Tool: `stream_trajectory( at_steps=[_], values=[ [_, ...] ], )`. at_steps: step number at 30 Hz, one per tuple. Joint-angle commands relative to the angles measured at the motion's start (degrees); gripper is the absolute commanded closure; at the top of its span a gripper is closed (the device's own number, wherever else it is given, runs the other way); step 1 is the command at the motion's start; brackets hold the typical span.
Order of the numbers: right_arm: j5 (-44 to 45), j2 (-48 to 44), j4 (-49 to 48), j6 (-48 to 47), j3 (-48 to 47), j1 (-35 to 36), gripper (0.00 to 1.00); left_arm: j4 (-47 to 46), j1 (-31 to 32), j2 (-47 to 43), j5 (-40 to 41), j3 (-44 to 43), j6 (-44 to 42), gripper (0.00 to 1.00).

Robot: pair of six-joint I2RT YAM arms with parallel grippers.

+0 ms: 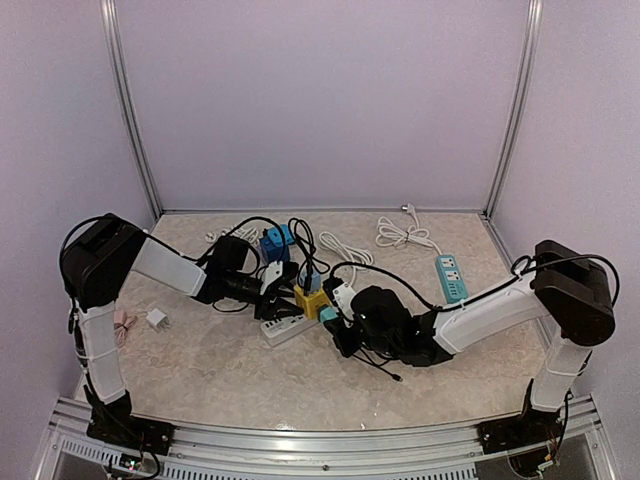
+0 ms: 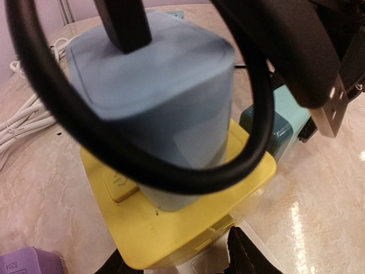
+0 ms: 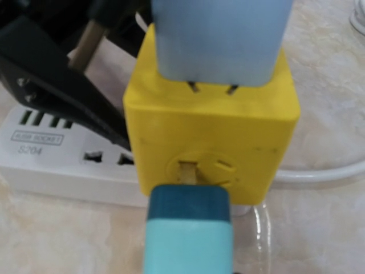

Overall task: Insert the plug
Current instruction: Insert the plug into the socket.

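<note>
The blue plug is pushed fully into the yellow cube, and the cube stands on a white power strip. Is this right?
Yes, fully: the right wrist view shows no gap between the blue plug and the yellow cube. The cube does stand on the white power strip.

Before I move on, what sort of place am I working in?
Probably a lab robot test cell, not a home: bare lilac walls framed by aluminium posts, a marble-look tabletop, and a white power strip and yellow adapter cube laid out for plugging practice.
</note>
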State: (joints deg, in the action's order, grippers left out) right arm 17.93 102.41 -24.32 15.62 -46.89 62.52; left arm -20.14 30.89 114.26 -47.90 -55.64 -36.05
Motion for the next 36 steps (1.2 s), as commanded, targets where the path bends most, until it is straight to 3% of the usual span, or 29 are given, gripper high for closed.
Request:
stream_trajectory(
  at_steps=[1, 13, 23, 36],
  values=[
    [2.7, -0.4, -2.3, 1.6, -3.1, -0.5, 1.00, -0.4, 3.2, -0.1, -5.5, 2.0, -0.6, 0.53],
    [2.7, 2.7, 7.5, -0.3, -9.2, -2.6, 1.00, -2.6, 5.7, -3.2, -5.7, 4.2, -6.8, 0.55],
    [-3.5, 2.6, -9.4, -13.1, -4.3, -2.6, 1.00, -3.2, 6.8, -2.7, -10.3, 4.0, -4.9, 0.53],
    [1.7, 7.3, -7.3, -9.5, -11.6, -3.4, 1.00, -6.0, 8.4, -2.1, -10.0, 3.6, -2.5, 0.62]
  ],
)
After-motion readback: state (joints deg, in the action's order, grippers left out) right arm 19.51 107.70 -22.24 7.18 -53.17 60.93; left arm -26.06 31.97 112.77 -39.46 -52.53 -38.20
